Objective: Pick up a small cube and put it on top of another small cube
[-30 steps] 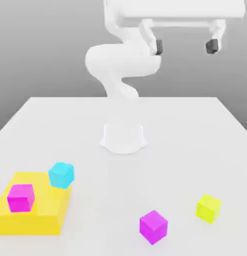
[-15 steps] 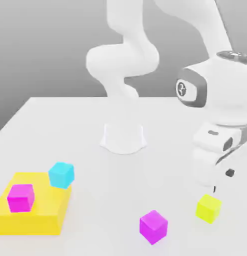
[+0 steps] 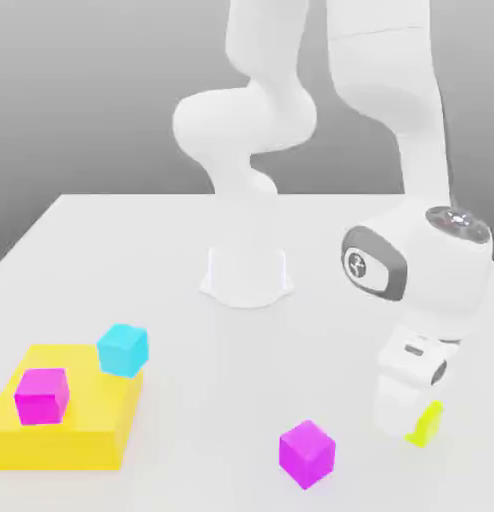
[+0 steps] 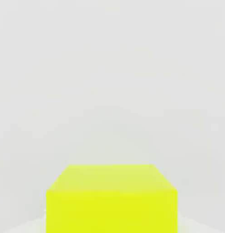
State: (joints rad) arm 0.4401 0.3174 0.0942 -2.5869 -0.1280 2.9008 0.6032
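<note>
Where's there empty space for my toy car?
There's bare table between the yellow block and the front magenta cube, and behind that cube toward the robot's base. It's crowded on the block, with two cubes, and around the pincer at the lime cube.

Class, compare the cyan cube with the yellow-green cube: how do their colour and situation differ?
The cyan cube is sky blue; the yellow-green cube is lime. The cyan cube stands clear of the end effector, whereas the yellow-green cube is at it, partly hidden. Both are small, plain cubes.
</note>
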